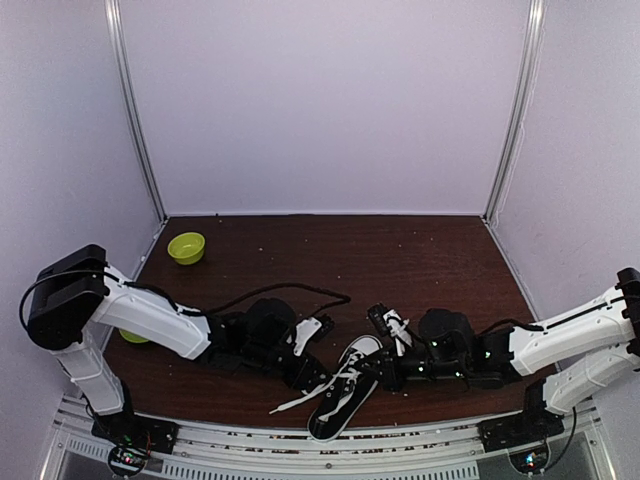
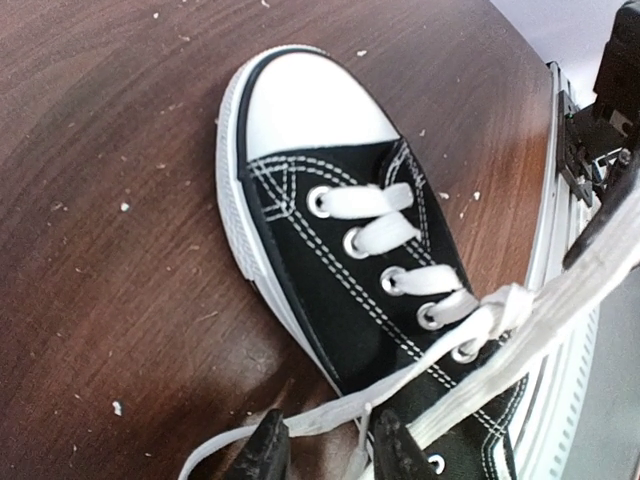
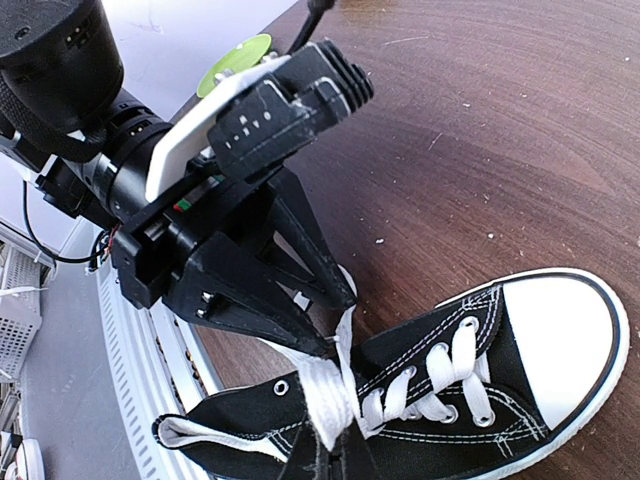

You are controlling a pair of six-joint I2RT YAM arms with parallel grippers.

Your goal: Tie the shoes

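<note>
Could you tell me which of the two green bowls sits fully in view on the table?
The back-left bowl; the other bowl is mostly hidden behind the left arm.

Robot lab booth — plain white walls (image 1: 320,100), aluminium posts (image 1: 136,110), railed table (image 1: 400,250).

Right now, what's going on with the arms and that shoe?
Both arms are working a black sneaker sitting near the front edge of the table. Its untied white laces pass through the left gripper, and one strand stretches taut toward the right gripper. No bow yet; whether either gripper is actually pinching is unclear.
</note>
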